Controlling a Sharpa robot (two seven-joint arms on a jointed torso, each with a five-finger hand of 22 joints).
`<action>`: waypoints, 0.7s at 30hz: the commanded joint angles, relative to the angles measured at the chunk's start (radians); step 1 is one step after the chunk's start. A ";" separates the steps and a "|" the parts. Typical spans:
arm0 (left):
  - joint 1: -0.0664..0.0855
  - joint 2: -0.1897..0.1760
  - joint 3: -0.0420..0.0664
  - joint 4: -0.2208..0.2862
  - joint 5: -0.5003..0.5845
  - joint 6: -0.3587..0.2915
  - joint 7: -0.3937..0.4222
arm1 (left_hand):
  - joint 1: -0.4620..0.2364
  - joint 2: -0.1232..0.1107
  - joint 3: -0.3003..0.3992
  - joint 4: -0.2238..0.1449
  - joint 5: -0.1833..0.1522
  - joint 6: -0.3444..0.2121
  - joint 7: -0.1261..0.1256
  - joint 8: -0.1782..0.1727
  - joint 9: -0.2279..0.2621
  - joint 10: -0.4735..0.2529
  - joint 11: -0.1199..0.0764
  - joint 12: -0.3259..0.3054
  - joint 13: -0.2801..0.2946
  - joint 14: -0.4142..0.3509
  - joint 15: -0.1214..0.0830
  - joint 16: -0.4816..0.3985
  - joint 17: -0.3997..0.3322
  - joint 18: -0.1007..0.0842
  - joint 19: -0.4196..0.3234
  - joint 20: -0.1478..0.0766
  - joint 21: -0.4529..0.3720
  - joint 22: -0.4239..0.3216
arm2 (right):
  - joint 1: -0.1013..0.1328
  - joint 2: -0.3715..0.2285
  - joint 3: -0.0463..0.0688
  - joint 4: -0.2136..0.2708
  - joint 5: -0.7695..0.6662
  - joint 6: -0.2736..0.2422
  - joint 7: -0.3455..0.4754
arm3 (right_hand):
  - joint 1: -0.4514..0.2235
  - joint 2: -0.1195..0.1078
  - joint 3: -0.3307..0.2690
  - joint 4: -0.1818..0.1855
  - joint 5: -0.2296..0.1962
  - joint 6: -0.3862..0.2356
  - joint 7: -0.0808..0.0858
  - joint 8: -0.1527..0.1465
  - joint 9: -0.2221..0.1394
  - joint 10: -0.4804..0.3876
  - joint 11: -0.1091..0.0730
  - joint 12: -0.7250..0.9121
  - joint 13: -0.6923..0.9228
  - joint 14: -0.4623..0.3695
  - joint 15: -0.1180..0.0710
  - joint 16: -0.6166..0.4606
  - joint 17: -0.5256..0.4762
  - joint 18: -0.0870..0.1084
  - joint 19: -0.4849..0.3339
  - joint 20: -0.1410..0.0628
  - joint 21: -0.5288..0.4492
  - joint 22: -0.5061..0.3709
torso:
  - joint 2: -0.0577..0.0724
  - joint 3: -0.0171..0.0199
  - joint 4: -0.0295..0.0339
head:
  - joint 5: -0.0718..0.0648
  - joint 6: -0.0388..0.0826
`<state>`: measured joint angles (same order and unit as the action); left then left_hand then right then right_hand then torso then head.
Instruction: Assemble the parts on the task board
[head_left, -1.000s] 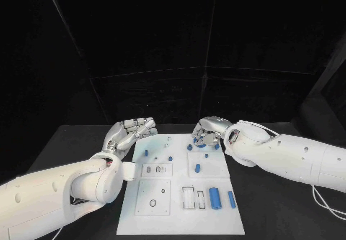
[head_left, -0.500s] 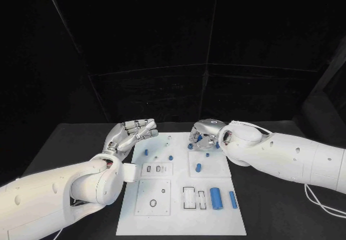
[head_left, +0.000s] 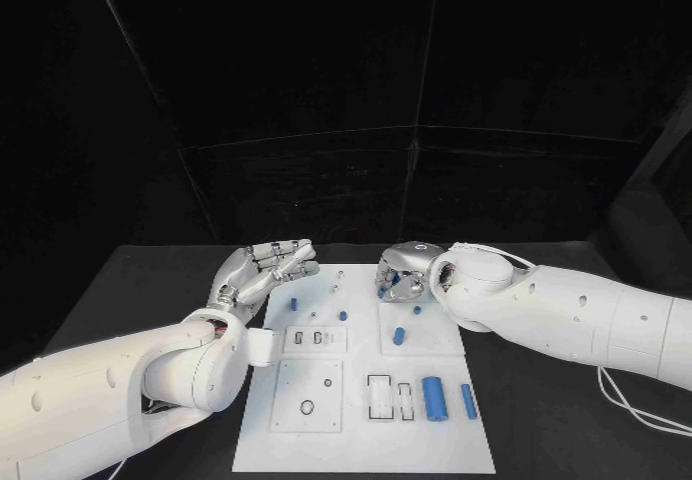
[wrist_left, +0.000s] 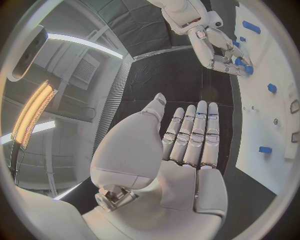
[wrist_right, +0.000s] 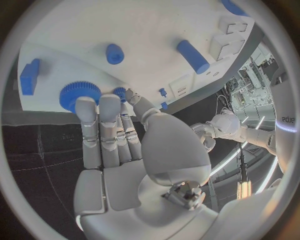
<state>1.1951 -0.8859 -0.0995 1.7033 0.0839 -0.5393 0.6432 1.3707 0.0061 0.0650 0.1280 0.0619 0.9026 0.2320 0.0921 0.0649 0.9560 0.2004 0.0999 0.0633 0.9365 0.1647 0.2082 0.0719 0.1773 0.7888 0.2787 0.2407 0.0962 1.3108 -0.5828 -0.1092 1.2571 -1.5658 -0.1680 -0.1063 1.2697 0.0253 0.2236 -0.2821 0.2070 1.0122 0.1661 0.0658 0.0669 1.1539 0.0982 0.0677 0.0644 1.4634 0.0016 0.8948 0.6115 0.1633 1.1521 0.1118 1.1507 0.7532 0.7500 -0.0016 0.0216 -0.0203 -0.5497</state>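
The white task board lies in the middle of the black table. My right hand hangs over its far edge; its fingertips touch a blue gear, and a smaller blue piece sits beside the thumb. Nothing is plainly gripped. My left hand hovers off the board's far left corner, palm showing, fingers straight and apart, holding nothing. The left wrist view shows the right hand with its fingers down on blue parts.
On the board lie a thick blue cylinder and a slim one at the near right. Small blue pieces stand farther back. Rectangular slots and a ring hole mark the near half.
My right hand has shifted a little leftward and lower over the board's far edge, and its arm has swung in. The left hand has barely moved.
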 joint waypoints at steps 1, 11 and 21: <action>0.002 0.002 0.001 -0.001 -0.010 0.022 0.000 | -0.005 0.002 0.001 -0.006 -0.004 -0.002 0.024 -0.006 -0.002 0.000 0.006 -0.006 -0.001 -0.001 0.006 -0.005 -0.001 0.004 0.010 0.000 -0.003 -0.002 | 0.003 0.007 0.001 -0.008 -0.009 0.026 -0.005 | -0.013 0.002 0.010 0.001 0.005 -0.007 0.002 -0.002 0.000 -0.003 0.000 -0.001 0.001 0.008 0.004 0.012 0.009 -0.015 0.008 -0.002 0.009 0.008 | 0.003 0.0001 0.0012 | -0.001 -0.004; 0.002 0.004 0.001 -0.006 -0.010 0.024 -0.004 | -0.005 0.002 0.001 -0.006 -0.004 -0.002 0.024 -0.006 -0.002 0.000 0.006 -0.006 -0.001 -0.001 0.006 -0.005 -0.001 0.004 0.010 0.000 -0.004 -0.002 | 0.003 0.018 0.001 -0.026 -0.009 0.037 -0.005 | -0.010 0.011 0.046 0.001 -0.011 -0.002 0.002 0.000 0.001 0.010 -0.002 0.001 0.002 0.003 0.003 0.057 0.044 -0.019 0.013 -0.001 0.039 0.043 | 0.006 -0.0005 0.0021 | -0.002 -0.004; 0.003 0.005 0.001 -0.008 -0.010 0.027 -0.007 | -0.006 0.002 0.001 -0.006 -0.004 -0.003 0.024 -0.007 -0.002 -0.001 0.006 -0.007 -0.001 -0.002 0.006 -0.006 -0.001 0.004 0.011 0.001 -0.004 -0.002 | 0.003 0.029 0.001 -0.040 -0.009 0.013 -0.011 | 0.019 0.042 0.131 -0.003 -0.069 0.051 -0.004 0.014 0.008 0.067 -0.013 0.014 0.007 0.014 -0.006 0.160 0.147 -0.038 0.066 -0.008 0.117 0.162 | 0.009 -0.0004 0.0044 | -0.003 -0.006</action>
<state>1.1961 -0.8816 -0.0995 1.6946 0.0831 -0.5280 0.6355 1.3707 0.0061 0.0650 0.1281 0.0619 0.9025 0.2319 0.0882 0.0650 0.9560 0.2004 0.0964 0.0634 0.9365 0.1647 0.2082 0.0721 0.1772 0.7924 0.2823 0.2407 0.0951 1.3123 -0.5546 -0.1081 1.2180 -1.5683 -0.1459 -0.1112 1.2795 0.0535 0.3466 -0.2843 0.1408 1.0591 0.1630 0.0746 0.0729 1.2123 0.0876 0.0783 0.0683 1.4633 0.0016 1.0499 0.7535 0.1314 1.2137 0.1035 1.2637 0.9094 0.7577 -0.0020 0.0254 -0.0228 -0.5560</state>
